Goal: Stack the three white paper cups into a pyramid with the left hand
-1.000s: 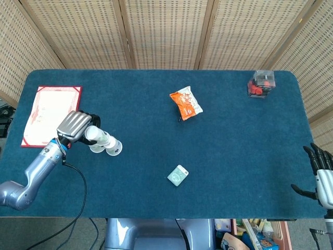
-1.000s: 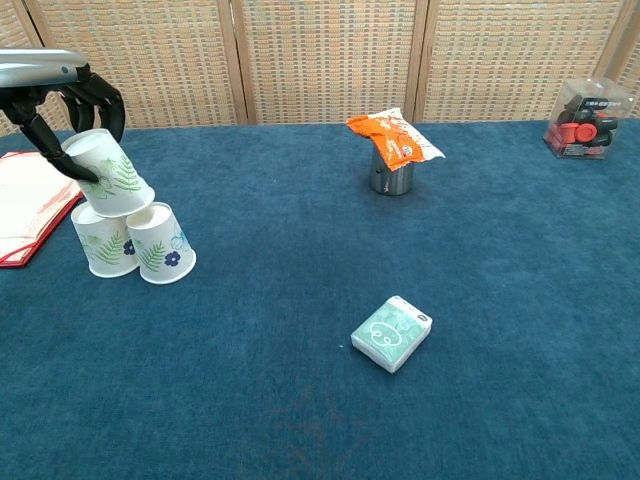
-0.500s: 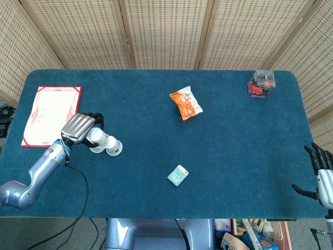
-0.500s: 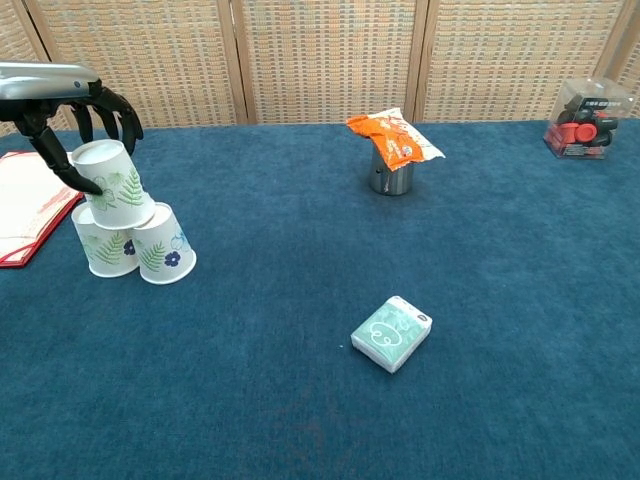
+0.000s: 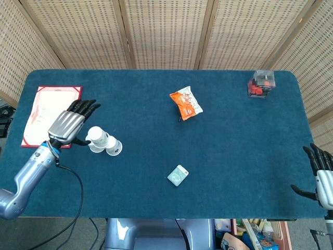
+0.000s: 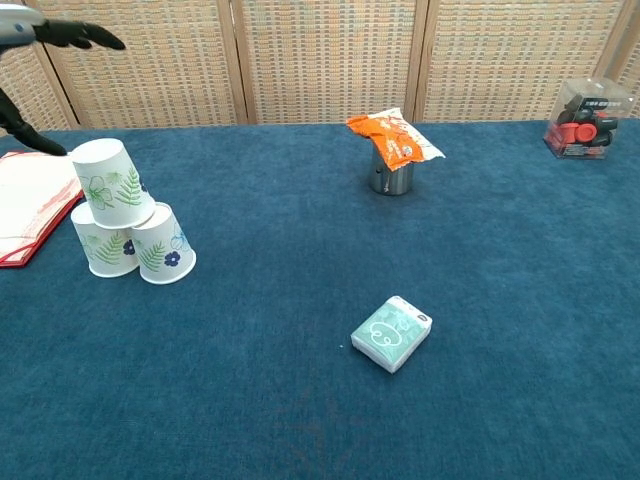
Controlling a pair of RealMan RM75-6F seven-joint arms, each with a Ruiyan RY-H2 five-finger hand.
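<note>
Three white paper cups with leaf and flower prints stand upside down at the table's left. Two base cups (image 6: 104, 243) (image 6: 163, 245) sit side by side, and the top cup (image 6: 111, 184) rests on both; the top cup (image 5: 95, 136) also shows from the head view. My left hand (image 5: 69, 123) hovers open just left of the stack, fingers spread, touching nothing. In the chest view only the left hand's dark fingers and a silver edge of the hand show at the top left corner. My right hand (image 5: 322, 177) hangs open off the table's right front edge.
A red-bordered certificate (image 5: 51, 107) lies left of the cups. An orange snack bag (image 6: 395, 137) sits on a metal can (image 6: 388, 177) mid-table. A small teal packet (image 6: 391, 333) lies near the front. A clear box with red parts (image 6: 585, 119) stands at the far right.
My left hand has let go of the top cup, spread its fingers and drawn back up and to the left. The top cup stays on the two base cups.
</note>
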